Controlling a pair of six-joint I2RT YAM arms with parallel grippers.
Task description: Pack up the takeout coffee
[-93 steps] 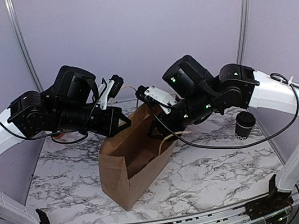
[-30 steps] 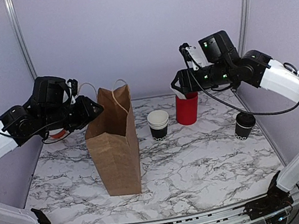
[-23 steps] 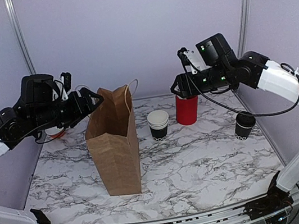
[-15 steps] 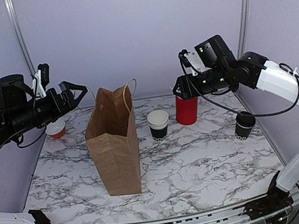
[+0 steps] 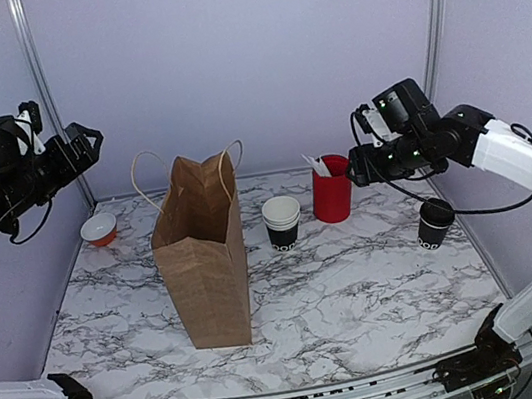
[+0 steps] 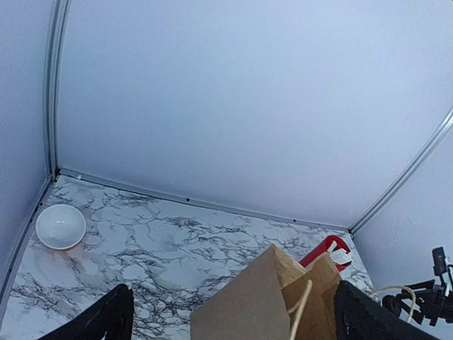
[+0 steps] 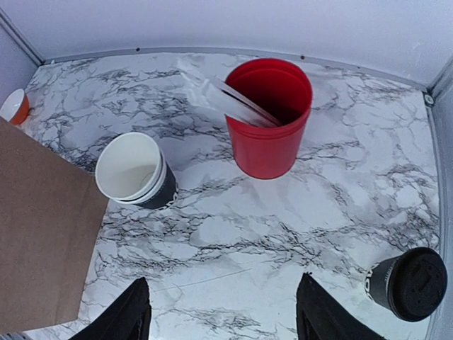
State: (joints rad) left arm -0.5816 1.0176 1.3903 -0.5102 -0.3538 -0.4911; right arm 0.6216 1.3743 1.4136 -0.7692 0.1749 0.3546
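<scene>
The takeout coffee [image 5: 436, 222], a small black lidded cup with white lettering, stands at the table's right edge; the right wrist view shows it at lower right [image 7: 409, 283]. A brown paper bag [image 5: 204, 255] stands upright and open left of centre, its top visible in the left wrist view [image 6: 283, 301]. My left gripper [image 5: 86, 147] hangs high at the far left, open and empty, well clear of the bag [image 6: 232, 312]. My right gripper [image 5: 359, 159] hovers open above bare marble right of the red cup, nothing between its fingers [image 7: 223, 312], with the coffee off to its right.
A stack of lidless black cups [image 5: 283, 221] [image 7: 134, 170] and a red cup of utensils [image 5: 331, 187] [image 7: 269, 117] stand behind the bag's right side. A small orange-and-white bowl [image 5: 99, 229] [image 6: 61, 226] sits at the back left. Walls close three sides.
My left gripper opened off the bag's handle and drew back up and to the left. My right gripper slid right, away from the red cup. The bag stays upright.
</scene>
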